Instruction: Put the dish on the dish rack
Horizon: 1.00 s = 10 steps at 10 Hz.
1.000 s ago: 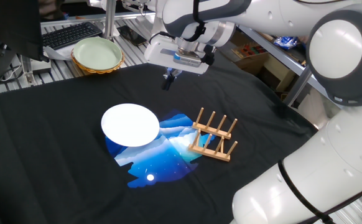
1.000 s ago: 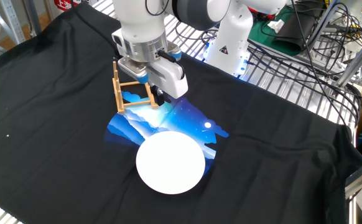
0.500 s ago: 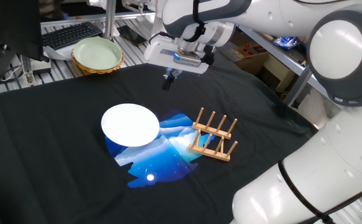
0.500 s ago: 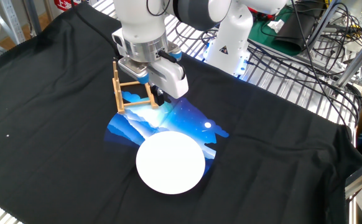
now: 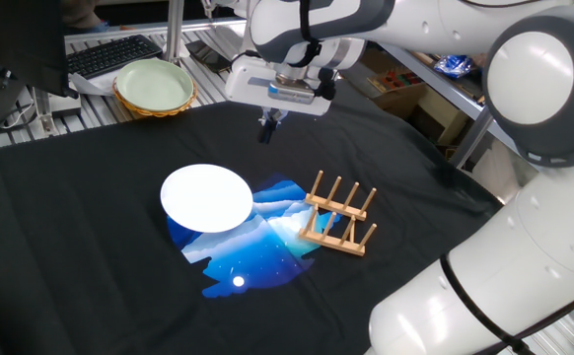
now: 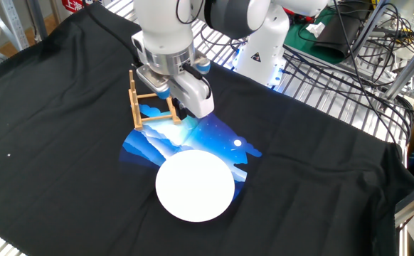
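Nearby, dish rack point(image 5: 339, 216) bare, dish point(image 5: 207, 197) flat

Bright even overhead light, soft faint shadows, white dish point(image 5: 207, 197) blown out with glare, black cloth point(image 6: 65, 142) matte, both views sharp

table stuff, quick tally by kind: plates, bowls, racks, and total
plates: 1, the white dish flat on the cloth
bowls: 1, the pale green bowl at the far edge
racks: 1, the wooden dish rack, empty
total: 3
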Available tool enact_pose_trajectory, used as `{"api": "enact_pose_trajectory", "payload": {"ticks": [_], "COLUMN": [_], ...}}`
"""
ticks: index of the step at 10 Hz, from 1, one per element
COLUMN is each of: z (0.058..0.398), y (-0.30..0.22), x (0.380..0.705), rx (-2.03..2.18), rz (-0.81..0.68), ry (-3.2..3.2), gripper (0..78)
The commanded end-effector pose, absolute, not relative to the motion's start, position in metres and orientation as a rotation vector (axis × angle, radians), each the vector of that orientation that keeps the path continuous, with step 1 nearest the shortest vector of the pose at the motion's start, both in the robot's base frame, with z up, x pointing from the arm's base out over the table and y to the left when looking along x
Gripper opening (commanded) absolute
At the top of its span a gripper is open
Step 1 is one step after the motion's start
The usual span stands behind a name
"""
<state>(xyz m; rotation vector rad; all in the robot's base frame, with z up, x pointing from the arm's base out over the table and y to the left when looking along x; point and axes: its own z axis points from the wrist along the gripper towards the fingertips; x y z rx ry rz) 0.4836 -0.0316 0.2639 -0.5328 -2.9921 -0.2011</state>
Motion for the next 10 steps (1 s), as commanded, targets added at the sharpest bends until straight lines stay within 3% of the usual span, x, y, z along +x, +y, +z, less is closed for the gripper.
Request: {"api": "enact_pose_trajectory", "payload": {"ticks": [1,10], "z": [0.265,0.2639], "y": [-0.0317,-0.0319], "x": [0.4842,0.4832], "rx": [-0.565,-0.589], "rz": [-0.22,-0.286], "ry": [-2.98,-2.95], "gripper": [0.0,0.0]}}
